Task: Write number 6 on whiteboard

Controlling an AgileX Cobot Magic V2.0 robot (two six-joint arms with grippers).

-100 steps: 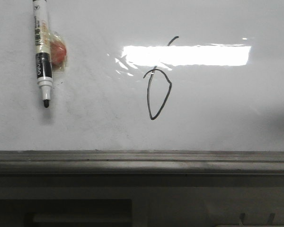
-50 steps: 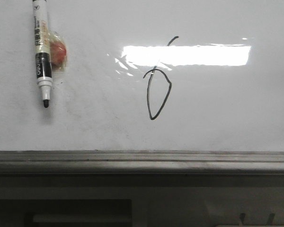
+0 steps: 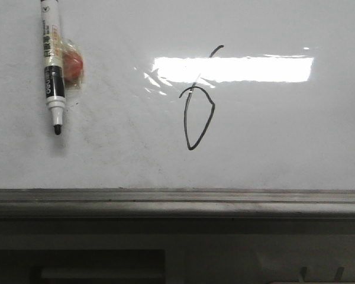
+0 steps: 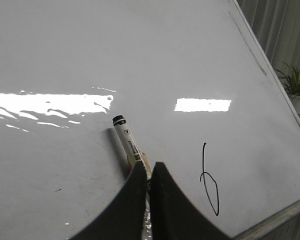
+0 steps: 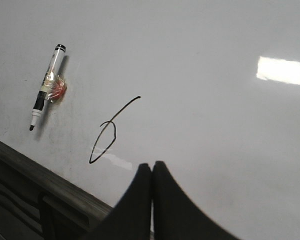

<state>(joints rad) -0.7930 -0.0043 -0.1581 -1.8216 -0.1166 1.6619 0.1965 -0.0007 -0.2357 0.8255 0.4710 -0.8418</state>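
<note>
1. Fingers of the left arm (image 4: pixel 149 172) are pressed together, tips touching, nothing between them; they hang just in front of the marker (image 4: pixel 128 147), whose lower part is hidden behind them in the left wrist view. No contact with the marker can be confirmed from that view
2. Fingers of the right arm (image 5: pixel 152 172) are likewise closed on nothing, clear of the board surface and near the lower end of the figure
3. Number 6 (image 3: pixel 197 106) sits near the middle of the whiteboard (image 3: pixel 284 136), well above the grey bottom rail (image 3: pixel 177 201): a narrow pointed loop with a tail rising up and to the right. In the front view the tail passes through the bright light reflection (image 3: pixel 234 69), so part of the stroke is washed out there
4. Marker lies against the board at upper left, well apart from the figure, uncapped tip pointing down. A small red object (image 3: pixel 72 66) wrapped in clear film sits just beside its barrel; judged to be a magnet or pad holding the marker to the board, though this cannot be verified
5. Judgement: the marker parked to the side and both sets of fingers empty suggest the writing step is finished. The figure reads as a 6, if thin. Remaining risk: a fresh ink line smears if either arm brushes it
</note>
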